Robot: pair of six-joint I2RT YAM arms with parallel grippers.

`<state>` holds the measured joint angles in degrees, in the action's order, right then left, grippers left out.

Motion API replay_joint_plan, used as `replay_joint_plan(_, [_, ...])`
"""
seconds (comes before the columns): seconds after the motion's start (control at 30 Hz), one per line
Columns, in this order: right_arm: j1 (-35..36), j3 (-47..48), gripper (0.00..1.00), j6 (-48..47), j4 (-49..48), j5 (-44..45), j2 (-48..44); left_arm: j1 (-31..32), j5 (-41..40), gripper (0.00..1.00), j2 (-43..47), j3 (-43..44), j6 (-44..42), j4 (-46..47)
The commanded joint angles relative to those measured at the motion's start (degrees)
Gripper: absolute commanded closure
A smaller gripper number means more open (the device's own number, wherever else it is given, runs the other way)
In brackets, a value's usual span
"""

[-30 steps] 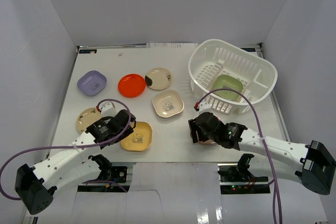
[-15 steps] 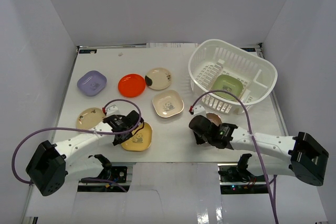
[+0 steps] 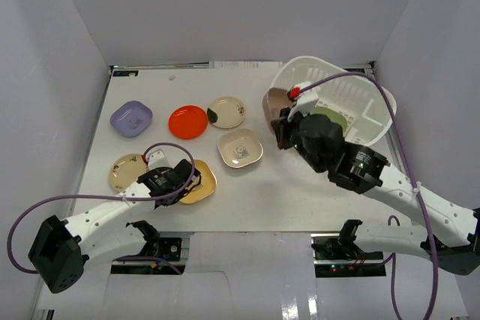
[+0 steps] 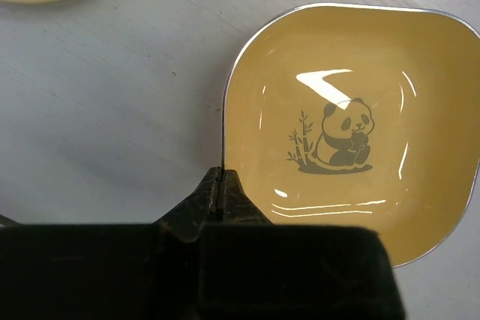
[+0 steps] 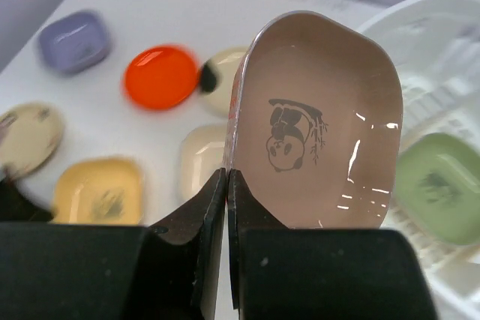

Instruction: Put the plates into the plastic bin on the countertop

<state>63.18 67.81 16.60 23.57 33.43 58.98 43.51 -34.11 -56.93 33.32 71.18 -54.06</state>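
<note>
The left gripper (image 4: 220, 174) is shut on the near rim of the yellow panda plate (image 4: 345, 133), which sits low over the countertop (image 3: 262, 192); from above, the left gripper (image 3: 184, 183) covers the left side of this plate (image 3: 202, 183). My right gripper (image 5: 226, 177) is shut on the edge of a brown panda plate (image 5: 315, 125), held upright in the air. In the top view that plate (image 3: 274, 103) hangs at the left rim of the plastic bin (image 3: 379, 103), with the right gripper (image 3: 282, 121) below it. A green plate (image 5: 427, 185) lies in the bin.
On the countertop lie a lavender plate (image 3: 131, 118), a red plate (image 3: 187, 121), a cream round plate (image 3: 226, 112), a beige square plate (image 3: 240, 148) and a cream plate (image 3: 124, 170) at the left. White walls enclose the top.
The right gripper shut on the brown plate and lifted it from the near counter up to the bin's left rim. The left gripper shut on the yellow plate's rim.
</note>
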Motion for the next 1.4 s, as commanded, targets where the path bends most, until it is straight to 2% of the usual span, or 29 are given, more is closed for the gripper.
replay_joint_plan(0.0, [-11.72, 4.34, 0.92, -10.7, -0.54, 5.95, 4.38, 0.0, -0.61, 1.0, 2.08, -0.01, -0.77, 0.71])
replay_joint_plan(0.03, [-19.24, 4.7, 0.92, -11.93, -0.98, 5.07, 5.35, 0.0, -0.44, 1.0, 3.56, -0.1, -1.21, 1.06])
replay_joint_plan(0.1, [-26.49, 4.79, 0.92, -13.17, -2.12, 0.18, 9.03, 0.09, 0.62, 1.0, 5.32, -0.54, -2.53, 2.98])
replay_joint_plan(0.13, [-32.97, 4.53, 0.92, -13.09, -2.56, -1.94, 10.26, 0.0, 1.14, 1.0, 7.25, -1.15, -4.01, 3.78])
replay_joint_plan(0.23, [-40.47, 2.86, 0.92, -11.51, -5.02, -6.88, 15.62, 0.09, 3.43, 1.0, 10.33, -1.85, -7.18, 6.68])
replay_joint_plan(0.5, [-47.26, 2.32, 0.92, -6.15, -7.23, -16.37, 30.22, 0.09, 7.47, 1.0, 18.07, -0.89, -14.48, 12.13])
replay_joint_plan(0.63, [-47.44, 3.38, 0.92, -3.77, -8.81, -20.24, 32.68, 0.09, 9.67, 1.0, 16.94, 0.95, -15.98, 13.98])
replay_joint_plan(0.7, [-47.45, 3.64, 0.81, -2.28, -8.19, -21.56, 32.95, 0.09, 10.64, 1.0, 16.15, 1.57, -16.33, 15.21])
replay_joint_plan(0.73, [-47.36, 3.73, 0.63, -2.1, -7.84, -21.83, 32.87, 0.09, 11.6, 1.0, 15.45, 2.44, -16.51, 15.65])
replay_joint_plan(0.77, [-47.44, 3.73, 0.56, -1.92, -6.71, -22.26, 32.43, 0.09, 11.96, 1.0, 15.09, 2.8, -17.03, 16.61])
replay_joint_plan(0.93, [-47.01, -0.3, 0.34, -1.92, -8.28, -26.65, 22.69, 0.18, 14.33, 1.0, 12.64, 7.19, -19.32, 20.22])
replay_joint_plan(1.03, [-43.94, -5.21, 0.32, -1.48, -11.17, -32.53, 13.67, 0.17, 16.52, 1.0, 10.01, 9.82, -20.2, 23.91])
replay_joint_plan(1.07, [-41.06, -9.24, 0.31, -0.96, -13.7, -39.34, 9.27, 0.18, 17.14, 1.0, 9.21, 10.62, -20.37, 26.0])
replay_joint_plan(1.13, [-36.92, -12.08, 0.28, -0.26, -14.26, -43.61, 5.64, 0.18, 18.11, 1.0, 7.36, 12.11, -20.99, 27.69])
replay_joint_plan(1.17, [-32.03, -13.31, 0.24, -0.08, -14.26, -44.41, 4.23, 0.18, 18.46, 1.0, 5.62, 13.68, -21.08, 28.57])
replay_joint_plan(1.2, [-29.89, -15.32, 0.14, 0.36, -14.17, -43.98, 1.69, 0.18, 18.55, 1.0, 4.82, 14.31, -21.34, 28.92])
replay_joint_plan(1.23, [-28.13, -16.21, 0.09, 0.97, -14.34, -43.63, 0.79, 0.18, 18.73, 1.0, 4.2, 14.84, -21.43, 29.36])
replay_joint_plan(1.3, [-25.74, -18.14, 0.06, 2.29, -14.78, -44.67, -0.26, 0.26, 19.78, 1.0, 3.05, 15.55, -21.43, 30.85])
replay_joint_plan(1.37, [-24.43, -18.85, 0.08, 3.17, -15.22, -44.95, -0.01, 0.35, 21.35, 1.0, 2.7, 15.46, -21.17, 32.69])
